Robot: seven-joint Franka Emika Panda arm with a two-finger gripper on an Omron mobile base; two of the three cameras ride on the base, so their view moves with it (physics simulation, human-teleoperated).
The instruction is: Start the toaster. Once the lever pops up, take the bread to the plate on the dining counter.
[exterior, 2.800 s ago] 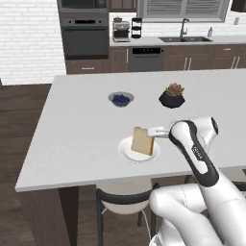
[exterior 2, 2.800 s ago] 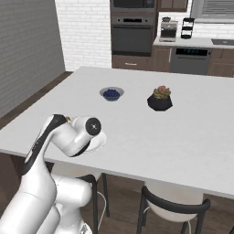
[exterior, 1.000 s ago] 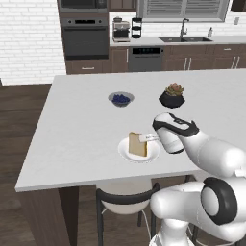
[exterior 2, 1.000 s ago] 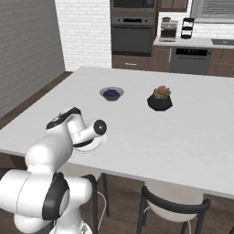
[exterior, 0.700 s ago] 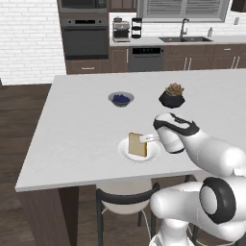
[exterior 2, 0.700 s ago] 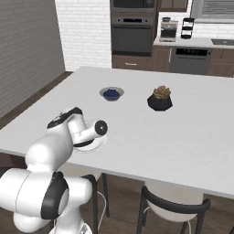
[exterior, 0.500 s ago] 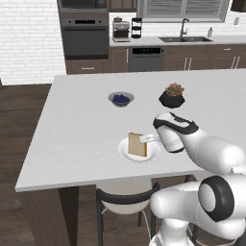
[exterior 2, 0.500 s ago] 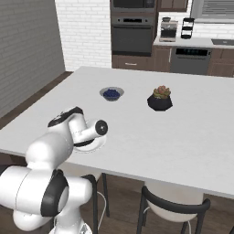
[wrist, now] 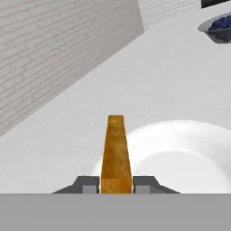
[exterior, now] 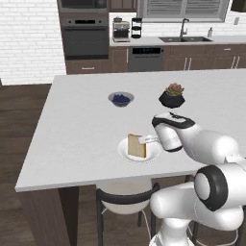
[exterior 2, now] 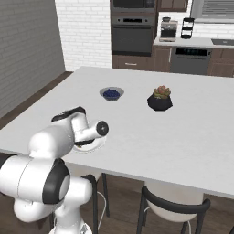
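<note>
White dining counter (exterior: 77, 125), plate (exterior: 126, 151), blue-filled bowl (exterior: 121, 99), potted succulent (exterior: 172, 95)

Surfaces as I read them: dining counter (exterior: 81, 129) top is smooth white, matt with a faint sheen; its base at 7 o'clock in the left base view looks like dark brown wood. Plate (exterior: 153, 154) is plain white, smooth, looks glazed. Bread (exterior: 136, 146) has a rough, grainy tan face and darker brown crust; hand view shows its edge (wrist: 116, 153) coarse and golden-brown. Bowl (exterior: 121, 99) at 12 o'clock from the plate is grey, smooth, possibly metal, can't confirm. Plant pot (exterior: 172, 99) is matt black. Chair (exterior: 126, 205) under the counter: black frame, pale smooth seat. Floor (exterior: 19, 120) is dark wood planks. Wall (wrist: 49, 49) is matt painted brick.
</note>
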